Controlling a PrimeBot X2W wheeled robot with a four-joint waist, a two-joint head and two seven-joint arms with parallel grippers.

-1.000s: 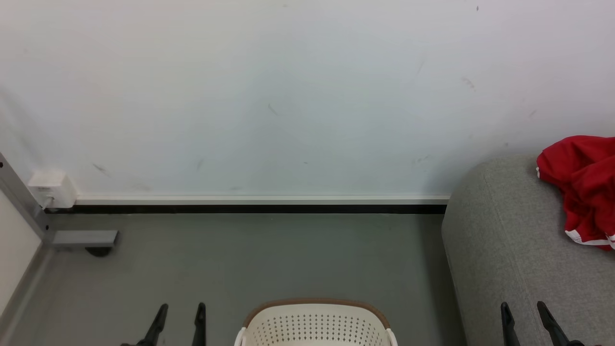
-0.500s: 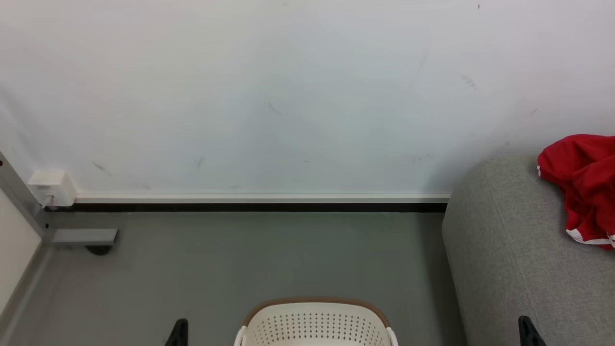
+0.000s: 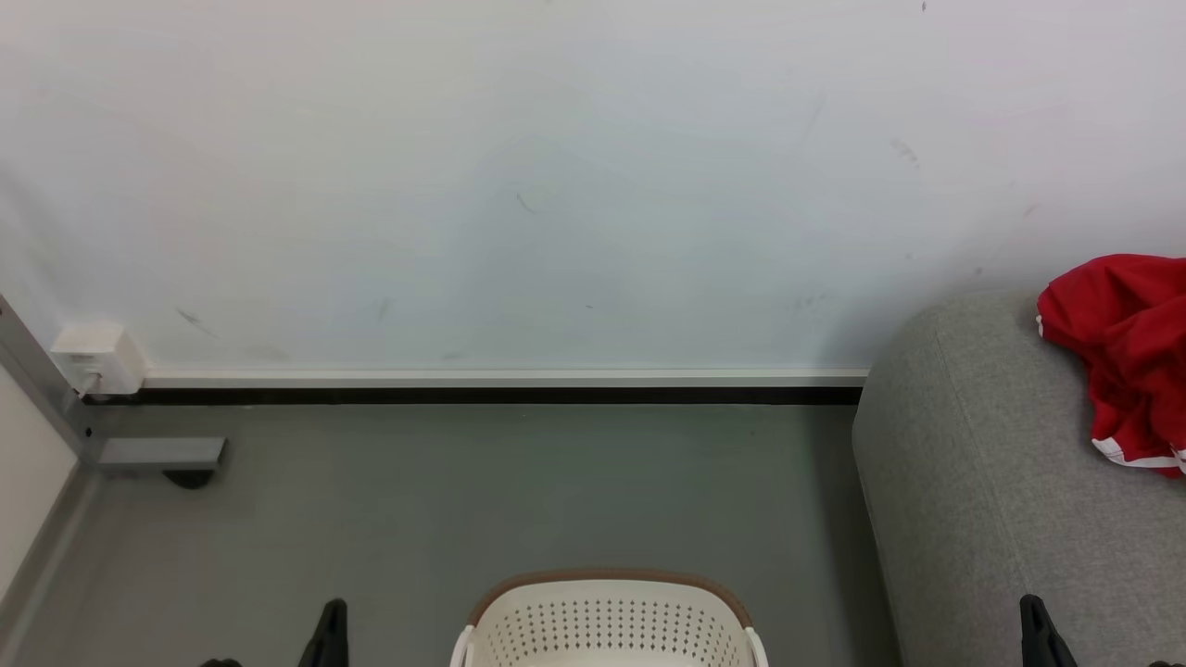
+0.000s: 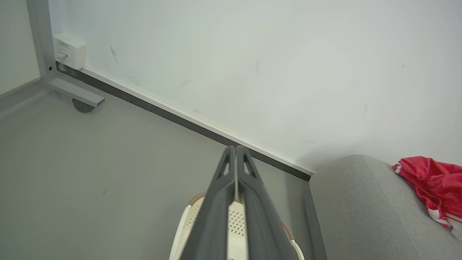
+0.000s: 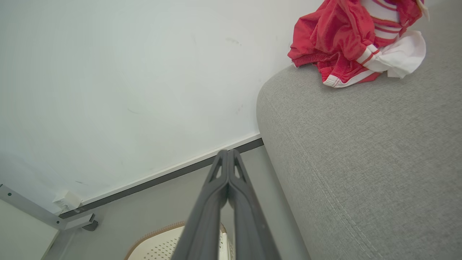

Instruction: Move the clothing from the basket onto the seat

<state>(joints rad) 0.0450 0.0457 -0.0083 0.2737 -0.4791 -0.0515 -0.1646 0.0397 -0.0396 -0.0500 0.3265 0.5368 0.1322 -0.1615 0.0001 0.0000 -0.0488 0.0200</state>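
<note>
1. While both pairs of fingers stand clenched on nothing, the head view places the left gripper (image 3: 329, 632) just left of the basket (image 3: 607, 577) and the right gripper (image 3: 1042, 632) over the near part of the seat (image 3: 973, 482). The clothing (image 3: 1126, 343) lies on the seat, well ahead of the right fingers and to their right.
2. Left wrist view: the fingertips meet, empty. The basket (image 4: 179, 231) sits directly below them, with its inside mostly hidden. Bare grey floor (image 4: 90, 162) runs ahead of the tips to a white wall (image 4: 252, 54), with a socket box (image 4: 68, 50) far to their left.
3. Right wrist view: the fingers press flat together. The clothing (image 5: 335, 39) rests in a heap on the woven grey upholstery, ahead and right of the tips, well apart from them.
4. Judgement: the transfer appears complete, or paused between picks. The next move calls for a look down into the basket. If garments lie inside, the fingers must open before descending.
</note>
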